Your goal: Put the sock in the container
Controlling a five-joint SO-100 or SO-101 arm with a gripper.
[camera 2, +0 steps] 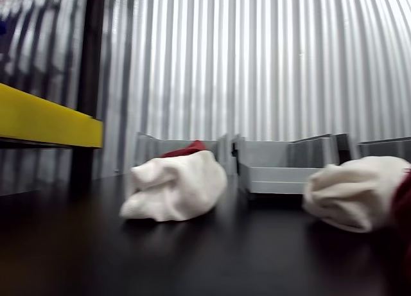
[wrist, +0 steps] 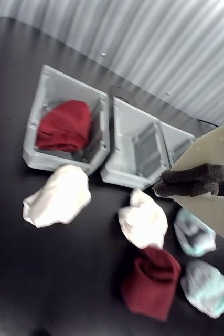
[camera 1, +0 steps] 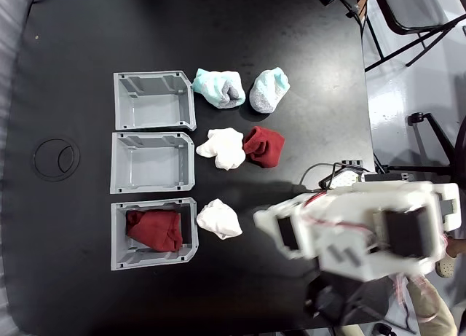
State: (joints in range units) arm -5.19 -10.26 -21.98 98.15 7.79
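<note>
The dark red sock [camera 1: 154, 230] lies bundled inside the container [camera 1: 116, 237], the nearest of three grey trays in the fixed view. The wrist view shows the same sock [wrist: 63, 126] in the left tray [wrist: 59, 160]. In the other view only the sock's top [camera 2: 191, 147] peeks over the tray wall [camera 2: 149, 147], behind a white sock. My gripper [wrist: 191, 181] hangs high above the table, well to the right of the trays. Its dark pads [wrist: 195, 172] are pressed together with nothing between them. The white arm [camera 1: 349, 230] is blurred.
Two more grey trays [camera 1: 115, 165] [camera 1: 119, 103] stand beside the container. Loose on the black table lie two white socks [camera 1: 222, 148] [camera 1: 218, 219], a smaller dark red sock [camera 1: 264, 146] and two teal-grey socks [camera 1: 218, 88] [camera 1: 269, 90]. A yellow bar [camera 2: 45, 119] crosses the left of the other view.
</note>
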